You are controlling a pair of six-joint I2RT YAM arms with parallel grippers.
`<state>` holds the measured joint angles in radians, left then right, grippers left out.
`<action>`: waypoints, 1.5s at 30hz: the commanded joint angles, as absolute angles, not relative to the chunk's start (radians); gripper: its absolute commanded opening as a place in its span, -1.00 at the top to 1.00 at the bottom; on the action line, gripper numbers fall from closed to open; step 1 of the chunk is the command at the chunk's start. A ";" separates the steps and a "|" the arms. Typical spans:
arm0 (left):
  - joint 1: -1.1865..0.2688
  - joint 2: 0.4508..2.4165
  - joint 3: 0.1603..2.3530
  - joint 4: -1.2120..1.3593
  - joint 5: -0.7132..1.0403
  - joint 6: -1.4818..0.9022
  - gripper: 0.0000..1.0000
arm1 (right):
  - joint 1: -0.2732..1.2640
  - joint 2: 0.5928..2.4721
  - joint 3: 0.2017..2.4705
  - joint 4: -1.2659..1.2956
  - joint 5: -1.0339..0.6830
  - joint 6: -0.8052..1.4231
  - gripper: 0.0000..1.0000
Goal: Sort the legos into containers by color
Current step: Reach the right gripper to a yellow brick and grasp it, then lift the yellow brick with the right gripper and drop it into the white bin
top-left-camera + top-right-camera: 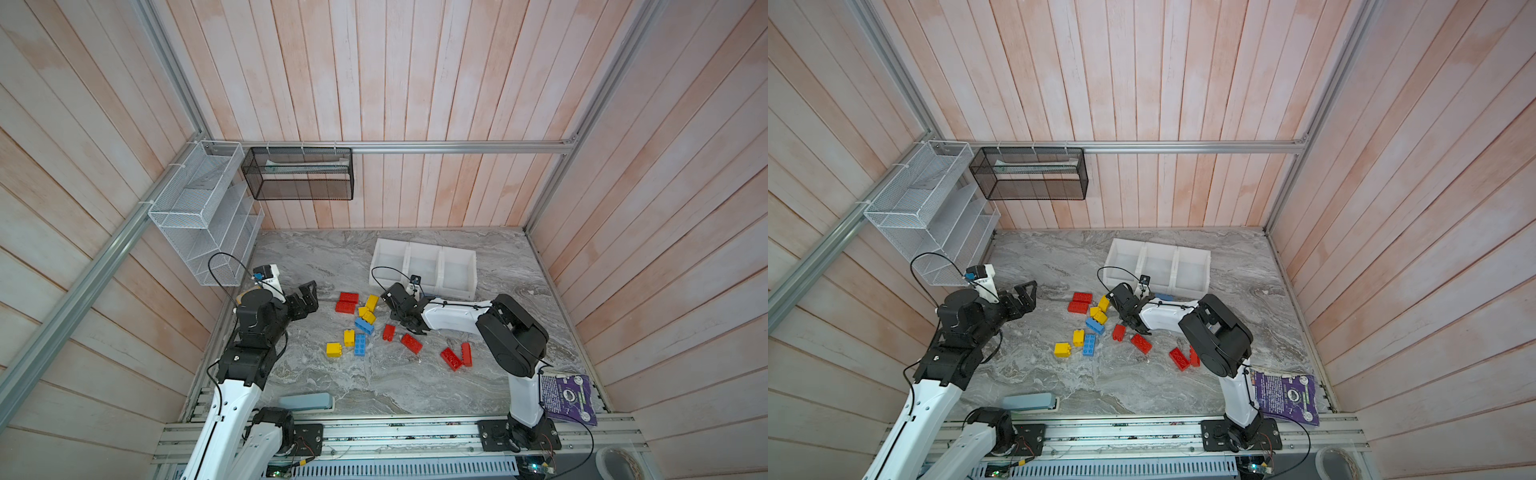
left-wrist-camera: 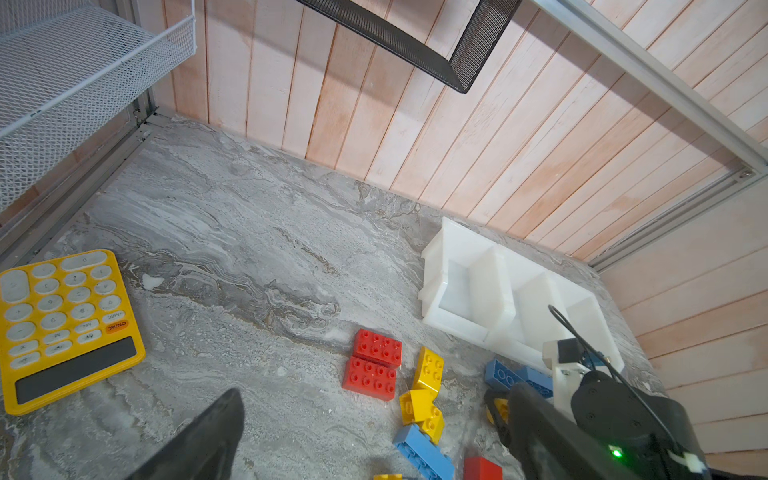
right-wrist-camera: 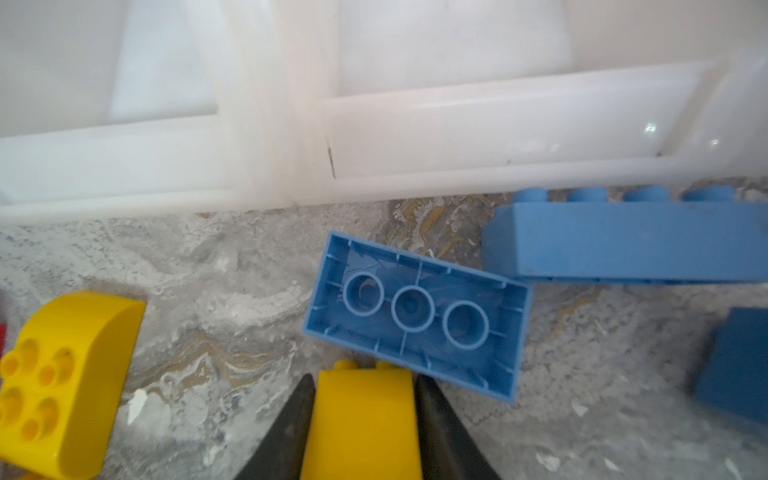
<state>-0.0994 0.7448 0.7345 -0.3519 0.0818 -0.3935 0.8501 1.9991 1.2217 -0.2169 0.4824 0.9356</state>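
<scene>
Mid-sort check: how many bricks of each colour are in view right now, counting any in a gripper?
Red bricks: 6
Yellow bricks: 6, one held by the right gripper
Blue bricks: 5, three beside the bins
Total: 17

You have legos [image 1: 364, 326] in red, yellow and blue strewn mid-worktop [image 1: 374, 382]. One yellow brick [image 3: 361, 428] is pinched in the right tool [image 3: 362, 380]. A blue brick [image 3: 415, 316] shows its underside just near of the containers [image 1: 424, 249], three white bins in a far row.

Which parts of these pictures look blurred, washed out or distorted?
Right wrist view: white plastic bins washed out and soft; yellow plastic brick in the right hand fairly sharp. Both top views: pale wooden wall planks splay from wide-angle distortion.
</scene>
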 commanded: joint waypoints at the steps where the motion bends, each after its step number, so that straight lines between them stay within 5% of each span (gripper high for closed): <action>1: -0.101 0.740 0.725 -0.342 0.083 -0.387 -1.00 | 0.851 1.991 1.203 -0.227 0.494 0.914 0.39; 20: -0.100 0.818 0.758 -0.393 0.020 -0.344 -1.00 | 0.846 1.675 1.069 -0.121 0.370 0.659 0.43; 30: -0.124 1.011 0.847 -0.451 0.087 -0.366 -1.00 | 0.663 1.541 1.058 -0.106 0.113 0.550 0.41; 45: -0.306 1.235 0.994 -0.495 -0.087 -0.303 -1.00 | 0.274 1.555 1.006 -0.001 -0.100 0.579 0.42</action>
